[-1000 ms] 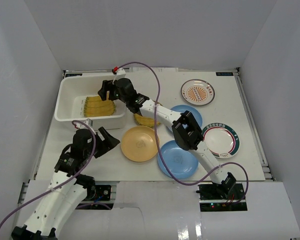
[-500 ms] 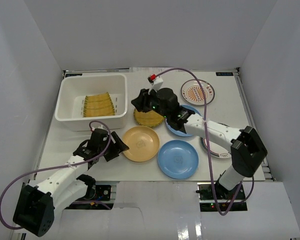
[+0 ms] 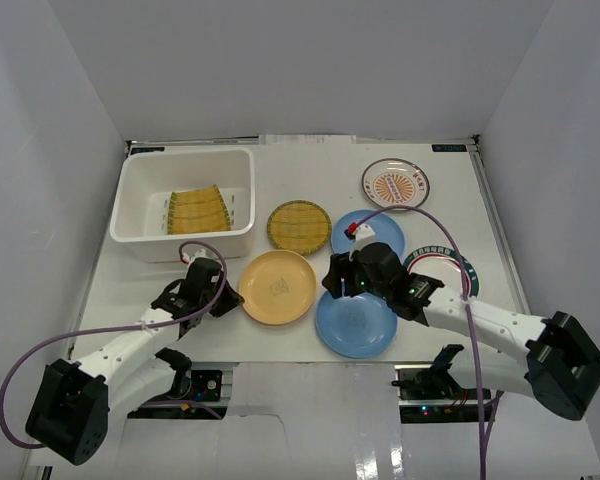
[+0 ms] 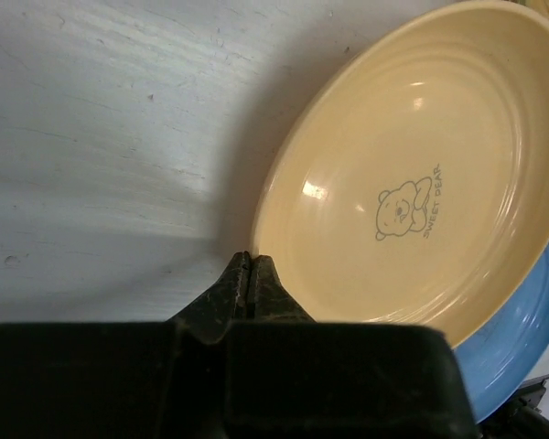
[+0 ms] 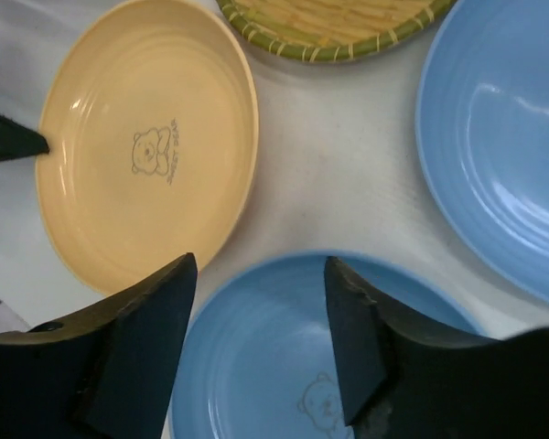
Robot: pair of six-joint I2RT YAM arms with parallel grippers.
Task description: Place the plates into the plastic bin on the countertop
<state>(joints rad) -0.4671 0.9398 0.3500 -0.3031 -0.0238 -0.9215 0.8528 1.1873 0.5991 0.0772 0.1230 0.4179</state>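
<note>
**Left jaws shut at a plate rim; right jaws spread above a blue plate**

The left gripper (image 4: 249,270) has its two fingers pressed flat together, with nothing visible between them. Their tips rest against the near rim of the orange-yellow plate (image 4: 412,183), which lies flat on the countertop (image 3: 320,165). The right gripper (image 5: 261,265) hangs with its fingers apart and holds nothing, above the near light blue plate (image 5: 284,366). That plate lies just beside the orange-yellow one; whether the rims touch cannot be told.

Further out are a second light blue plate (image 5: 503,165) and a yellow woven plate (image 3: 299,226), both on the countertop. An orange-patterned white plate (image 3: 395,184) and a green-ringed white plate (image 3: 450,275) lie toward the right. The plastic bin (image 3: 140,170) stands at the far left with one yellow woven plate (image 3: 198,209) inside.

Hazards, as judged:
- With the jaws shut off the rim, a lift would probably bring up no plate.
- A forward push would likely slide the orange-yellow plate into its blue neighbour.
- Both arms work close together and could collide.
</note>
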